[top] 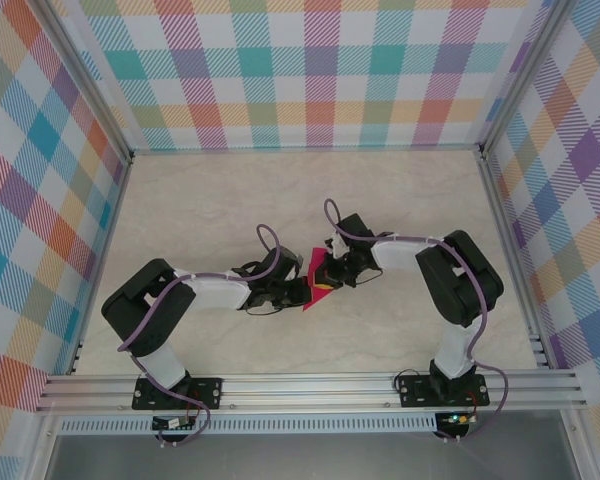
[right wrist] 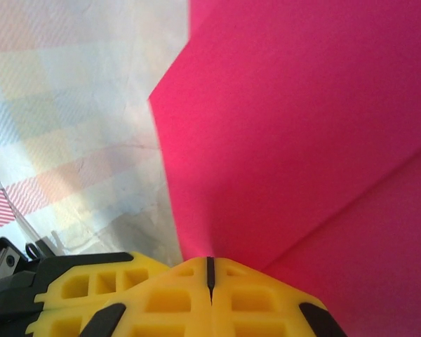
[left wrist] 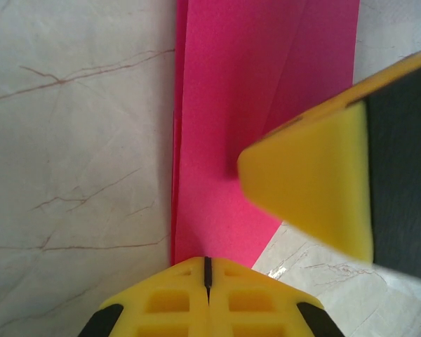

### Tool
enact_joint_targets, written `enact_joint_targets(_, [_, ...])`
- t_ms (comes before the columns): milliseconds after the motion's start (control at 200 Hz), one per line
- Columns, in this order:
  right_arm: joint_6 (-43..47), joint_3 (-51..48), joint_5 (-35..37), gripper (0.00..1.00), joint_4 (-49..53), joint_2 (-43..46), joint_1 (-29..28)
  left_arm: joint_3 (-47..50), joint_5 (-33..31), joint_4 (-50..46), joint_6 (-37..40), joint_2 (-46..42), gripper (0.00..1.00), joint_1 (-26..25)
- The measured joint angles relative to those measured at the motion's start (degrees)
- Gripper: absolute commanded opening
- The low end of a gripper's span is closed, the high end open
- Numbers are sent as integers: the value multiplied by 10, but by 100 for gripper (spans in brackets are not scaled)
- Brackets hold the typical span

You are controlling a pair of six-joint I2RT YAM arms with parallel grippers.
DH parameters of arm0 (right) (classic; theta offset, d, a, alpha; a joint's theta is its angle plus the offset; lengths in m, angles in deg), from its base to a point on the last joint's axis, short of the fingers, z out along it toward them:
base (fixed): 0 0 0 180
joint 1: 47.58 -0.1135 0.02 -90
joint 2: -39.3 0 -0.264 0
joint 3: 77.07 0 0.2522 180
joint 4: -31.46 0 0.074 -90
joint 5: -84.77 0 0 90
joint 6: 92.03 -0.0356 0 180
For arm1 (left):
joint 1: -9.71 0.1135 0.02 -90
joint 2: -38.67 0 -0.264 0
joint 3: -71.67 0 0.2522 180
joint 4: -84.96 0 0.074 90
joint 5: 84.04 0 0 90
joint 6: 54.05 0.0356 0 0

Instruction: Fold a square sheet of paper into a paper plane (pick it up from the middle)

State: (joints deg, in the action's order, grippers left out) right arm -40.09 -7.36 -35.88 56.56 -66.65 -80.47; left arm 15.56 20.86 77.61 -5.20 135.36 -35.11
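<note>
I see the pale marble-patterned table (top: 230,200) inside plaid walls (top: 320,70). The black-and-white left arm (top: 210,290) and right arm (top: 450,275) meet near its middle. Between them is the thin magenta-pink sheet of paper (left wrist: 231,105), creased into layers; I cannot tell whether it touches the table. The left gripper (left wrist: 207,270) and the right gripper (right wrist: 210,270) each have their yellow fingers pressed together on the paper's edge.

One paper (left wrist: 224,105), two hands (left wrist: 208,270) (right wrist: 210,270) (both yellow)
</note>
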Motion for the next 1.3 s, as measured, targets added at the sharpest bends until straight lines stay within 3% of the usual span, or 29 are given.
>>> enact_joint_targets(565, [35, 21, 6, 0, 21, -24, 2, 0, 0, -3, 0, 0, 0, 0])
enact_joint_targets(1300, [25, 66, 16, 0, -8, -61, 139, -7, -4, -22, 6, 0, 0, 0])
